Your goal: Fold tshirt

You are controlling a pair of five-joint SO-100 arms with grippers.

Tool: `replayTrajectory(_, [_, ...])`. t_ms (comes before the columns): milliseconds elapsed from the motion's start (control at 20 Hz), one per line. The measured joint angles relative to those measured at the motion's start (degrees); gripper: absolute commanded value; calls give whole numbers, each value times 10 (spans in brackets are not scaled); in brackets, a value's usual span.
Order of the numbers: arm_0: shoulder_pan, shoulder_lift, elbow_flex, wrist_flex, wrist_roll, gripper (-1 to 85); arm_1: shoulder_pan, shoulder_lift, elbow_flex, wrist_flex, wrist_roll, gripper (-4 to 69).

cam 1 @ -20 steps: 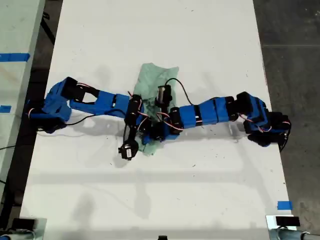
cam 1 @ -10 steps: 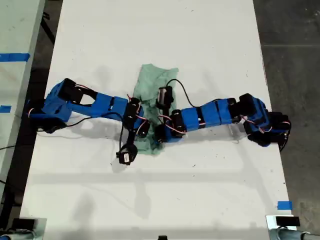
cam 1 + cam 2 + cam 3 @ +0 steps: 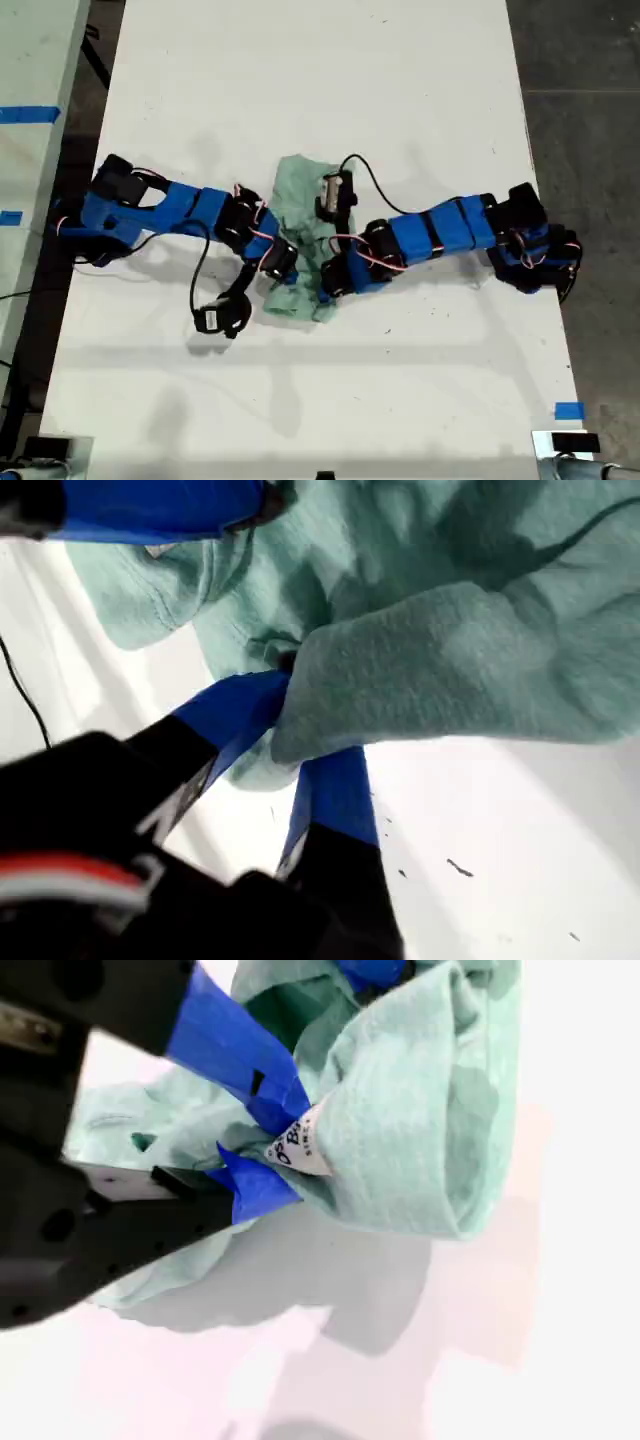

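- The only lettering in view stands on the small white neck label (image 3: 298,1146) sewn into the tshirt (image 3: 420,1110), pinched right at the blue tips of my second gripper (image 3: 262,1150).
- The label's dark print runs at a tilt; the start looks like "O" and "B", but the rest is too small and blurred to read.
- No readable text shows in the first wrist view or the exterior view.
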Motion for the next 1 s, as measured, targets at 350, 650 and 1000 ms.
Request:
replayTrajectory(350, [-239,101,32,55,140,-1,240,188,156,-40,-115,-20])
replayTrajectory(650, [-362,52,33,34,201,322,352,195,272,-156,-154,298])
replayTrajectory(1000, [-528,139,65,44,279,370,521,313,385,-110,-156,385])
